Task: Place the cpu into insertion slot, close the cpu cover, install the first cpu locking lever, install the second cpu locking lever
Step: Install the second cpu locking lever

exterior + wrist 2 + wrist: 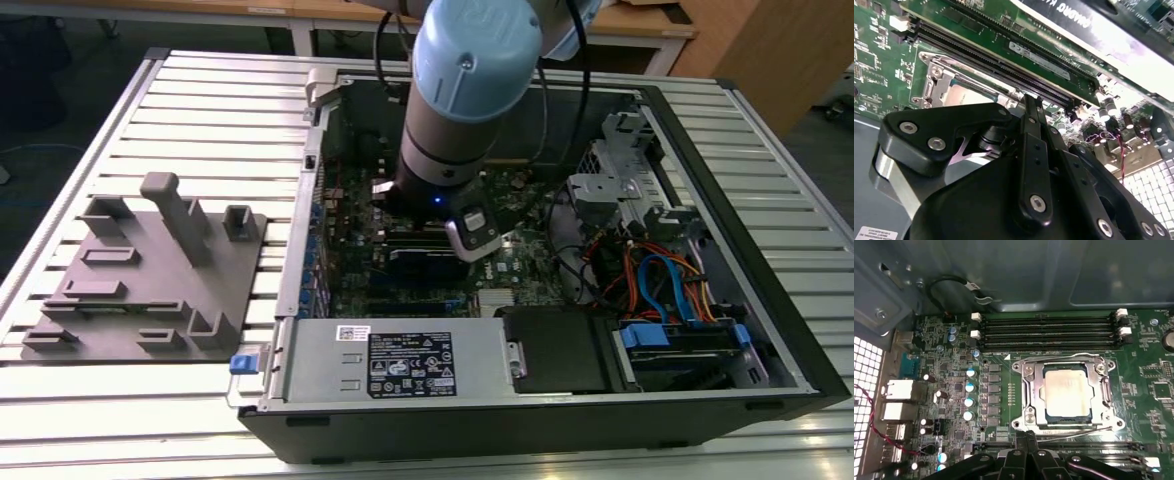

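My pincer [1028, 436] is pressed together, its tips at the near edge of the socket. In the first wrist view the one cpu [1067, 391] lies in its slot, the cpu cover [1066, 365] closed around it. Beyond run four memory slots [1049, 331]. The exterior view adds the grey fixture plate [147, 280] on the bench [200, 100], at that view's left.

One cpu [1067, 392], one cpu cover [1030, 390]

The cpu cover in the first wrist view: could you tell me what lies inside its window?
The cpu shows through the cpu cover, its pale face up. The socket beneath is hidden.
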Controlling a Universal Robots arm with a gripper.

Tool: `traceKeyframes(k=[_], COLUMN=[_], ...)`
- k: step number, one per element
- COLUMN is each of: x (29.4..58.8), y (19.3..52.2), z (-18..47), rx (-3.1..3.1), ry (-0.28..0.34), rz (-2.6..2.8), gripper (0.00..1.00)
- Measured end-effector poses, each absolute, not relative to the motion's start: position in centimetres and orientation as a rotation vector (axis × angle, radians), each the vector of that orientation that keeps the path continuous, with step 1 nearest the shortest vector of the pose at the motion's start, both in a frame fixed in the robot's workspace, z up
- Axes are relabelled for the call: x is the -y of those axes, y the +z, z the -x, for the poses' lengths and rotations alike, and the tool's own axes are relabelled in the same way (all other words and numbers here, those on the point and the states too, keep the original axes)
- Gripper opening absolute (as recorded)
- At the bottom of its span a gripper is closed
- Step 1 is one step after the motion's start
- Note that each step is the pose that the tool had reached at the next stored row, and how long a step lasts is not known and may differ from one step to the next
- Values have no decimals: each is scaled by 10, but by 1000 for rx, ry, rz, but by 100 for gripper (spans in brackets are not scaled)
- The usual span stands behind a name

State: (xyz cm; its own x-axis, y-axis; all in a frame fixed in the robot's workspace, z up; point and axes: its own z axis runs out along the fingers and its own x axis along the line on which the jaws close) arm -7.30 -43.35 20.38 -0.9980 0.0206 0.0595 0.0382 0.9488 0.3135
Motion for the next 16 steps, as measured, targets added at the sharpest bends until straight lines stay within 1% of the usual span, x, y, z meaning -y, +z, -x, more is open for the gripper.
traceKeyframes(k=[6, 16], x=[433, 434], y=[198, 196], z=[76, 76], rx=[3040, 3039], ry=[-527, -529], rz=[40, 40], gripper=[10, 10])
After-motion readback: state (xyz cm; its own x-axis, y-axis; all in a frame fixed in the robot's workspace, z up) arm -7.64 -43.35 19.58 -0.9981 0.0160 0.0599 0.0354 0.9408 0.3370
